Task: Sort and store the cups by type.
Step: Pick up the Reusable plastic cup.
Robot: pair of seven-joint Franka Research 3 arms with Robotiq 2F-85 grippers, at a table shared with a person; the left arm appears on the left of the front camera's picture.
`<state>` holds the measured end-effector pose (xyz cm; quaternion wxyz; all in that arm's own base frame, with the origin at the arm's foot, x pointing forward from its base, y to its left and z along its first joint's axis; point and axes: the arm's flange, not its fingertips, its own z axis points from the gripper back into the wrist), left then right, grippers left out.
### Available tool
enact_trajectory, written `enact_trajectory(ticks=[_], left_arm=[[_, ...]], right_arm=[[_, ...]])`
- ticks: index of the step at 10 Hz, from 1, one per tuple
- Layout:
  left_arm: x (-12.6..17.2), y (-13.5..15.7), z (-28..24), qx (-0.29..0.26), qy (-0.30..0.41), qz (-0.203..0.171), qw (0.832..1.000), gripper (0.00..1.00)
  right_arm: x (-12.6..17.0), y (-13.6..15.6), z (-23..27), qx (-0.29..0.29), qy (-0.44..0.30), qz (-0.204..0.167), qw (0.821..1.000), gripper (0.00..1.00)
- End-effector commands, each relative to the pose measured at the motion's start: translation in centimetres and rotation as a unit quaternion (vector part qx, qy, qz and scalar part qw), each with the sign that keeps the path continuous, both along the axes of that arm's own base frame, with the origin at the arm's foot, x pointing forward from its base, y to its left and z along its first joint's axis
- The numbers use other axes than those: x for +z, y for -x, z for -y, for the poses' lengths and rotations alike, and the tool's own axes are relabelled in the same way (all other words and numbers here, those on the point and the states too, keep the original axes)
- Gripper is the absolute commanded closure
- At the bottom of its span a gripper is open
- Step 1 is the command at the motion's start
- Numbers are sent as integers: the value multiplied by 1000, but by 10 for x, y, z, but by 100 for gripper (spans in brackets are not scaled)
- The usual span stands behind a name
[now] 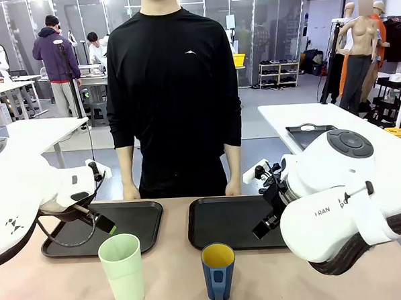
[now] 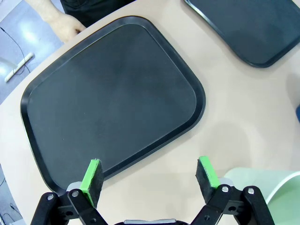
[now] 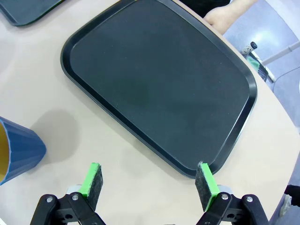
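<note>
Mint tumbler [image 1: 123,269], blue mug [image 1: 218,273], before black trays [image 1: 133,221] [image 1: 224,222]

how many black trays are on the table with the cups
2. The left tray lies just beyond the mint-green tumbler; the right tray lies just beyond the blue mug. None seems hidden.

Table [image 1: 53,289]: left tray [image 1: 138,219], right tray [image 1: 226,224], mint tumbler [image 1: 123,271], blue mug [image 1: 218,275]
</note>
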<state>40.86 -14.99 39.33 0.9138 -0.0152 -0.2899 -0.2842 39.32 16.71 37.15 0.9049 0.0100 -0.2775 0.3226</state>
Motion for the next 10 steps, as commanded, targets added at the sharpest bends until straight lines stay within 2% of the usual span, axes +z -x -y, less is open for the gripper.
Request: enact_trajectory(ticks=[1,5,6,10], left_arm=[[0,0,0,0,0,0,1000,0],[7,-2,2,3,1,3,1000,0],[20,-2,2,19,-7,7,1000,0],[112,20,8,32,-9,70,997,0]], right_arm=[[0,0,0,-1,-1,0,1000,0],[0,0,0,0,0,0,1000,0],[14,2,-7,-16,16,19,1000,0],[117,26,-42,-33,87,96,991,0]])
